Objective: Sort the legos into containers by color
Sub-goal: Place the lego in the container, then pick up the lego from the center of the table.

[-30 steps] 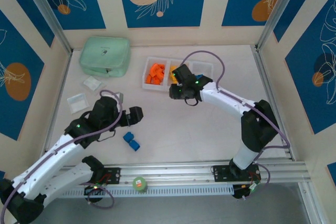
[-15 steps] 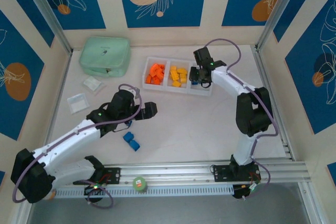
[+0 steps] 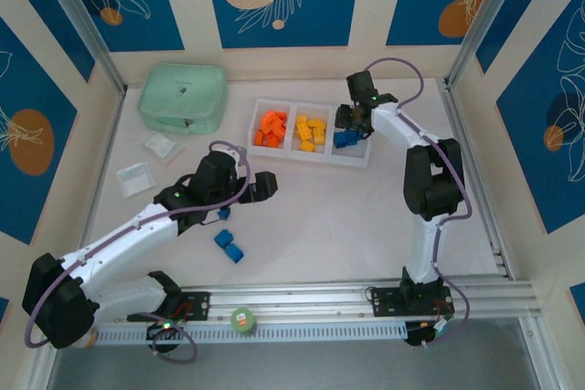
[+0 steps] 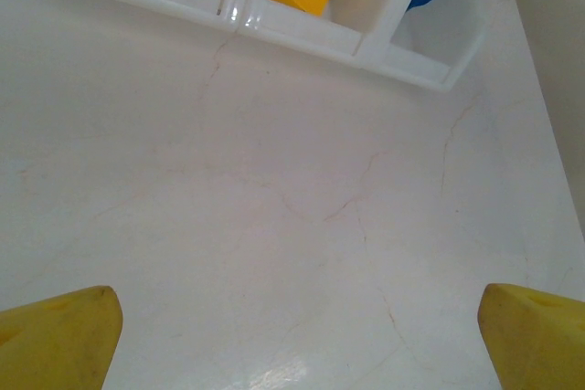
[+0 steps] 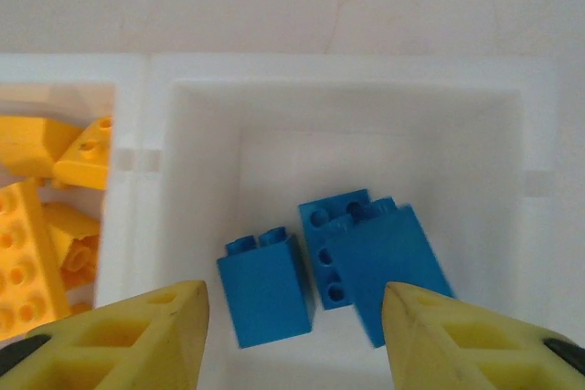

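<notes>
Legos point(image 3: 228, 246) left on the table point(image 3: 366, 216) are blue. Two touching pieces lie near, left of centre, and a smaller blue piece point(image 3: 224, 215) is seen just beside the left arm. The tray point(image 3: 309, 157) stands at the far side, with orange pieces point(image 3: 271, 128) in its left compartment, yellow pieces point(image 3: 311, 132) in the middle and blue bricks point(image 5: 267, 299) in the right one.

The step in hand is judged to be the drop into the right compartment, with the pick of the loose blue pieces to follow. It would be done well if the right gripper point(image 5: 297, 321) were raised straight up until the walls are cleared, so that the tray is not dragged or tipped. Any sideways move is best begun only then. For the pick, one piece should be straddled across its flat sides. The touching pair should be taken one at a time, so that the neighbour is not knocked away.

The right gripper is held over the right compartment with its jaws about half open. Nothing is gripped, and the three blue bricks lie on the floor beneath, apparently untouched. The left gripper point(image 4: 297, 335) is spread wide, over bare table between the loose pieces and the tray, with nothing held or touched.
</notes>
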Tool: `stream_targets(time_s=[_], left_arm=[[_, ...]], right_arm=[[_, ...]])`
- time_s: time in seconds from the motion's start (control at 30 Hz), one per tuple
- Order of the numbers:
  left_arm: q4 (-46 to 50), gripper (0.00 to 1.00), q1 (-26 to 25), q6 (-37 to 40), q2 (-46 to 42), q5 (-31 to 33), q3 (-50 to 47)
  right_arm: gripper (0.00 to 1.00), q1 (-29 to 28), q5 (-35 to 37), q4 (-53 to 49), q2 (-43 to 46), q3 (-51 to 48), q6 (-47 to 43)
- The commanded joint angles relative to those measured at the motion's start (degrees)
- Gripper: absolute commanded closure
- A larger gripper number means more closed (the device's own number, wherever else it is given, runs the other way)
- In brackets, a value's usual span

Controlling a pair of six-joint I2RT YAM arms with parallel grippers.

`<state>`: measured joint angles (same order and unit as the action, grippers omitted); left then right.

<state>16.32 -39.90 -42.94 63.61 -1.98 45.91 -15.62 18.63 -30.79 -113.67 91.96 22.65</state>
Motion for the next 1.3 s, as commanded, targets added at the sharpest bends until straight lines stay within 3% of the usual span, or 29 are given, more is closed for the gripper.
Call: stream_targets(time_s=[0.0, 0.23, 0.5, 0.83, 1.27], left_arm=[[1.0, 0.01, -0.4, 1.5, -0.7, 1.3, 2.0], [6.0, 0.01, -0.4, 1.8, -5.7, 3.3, 1.0], [16.8, 0.01, 0.0, 1.6, -15.4, 7.6, 0.1], [30.6, 0.01, 0.3, 0.1, -25.4, 11.6, 1.2], [38.2, 0.01, 0.4, -1.1, -32.7, 14.1, 1.2]], right_arm=[[0.45, -2.5, -2.1, -0.4, 6.3, -3.3, 0.1], [0.39, -10.5, -5.3, 1.2, 14.7, -13.0, 2.9], [0.33, -24.0, -8.1, 4.3, 16.5, -17.7, 10.1], [0.26, -36.5, -11.8, 8.3, 5.8, -10.8, 16.6], [0.22, -43.3, -9.8, 3.7, -10.1, 4.8, 20.5]])
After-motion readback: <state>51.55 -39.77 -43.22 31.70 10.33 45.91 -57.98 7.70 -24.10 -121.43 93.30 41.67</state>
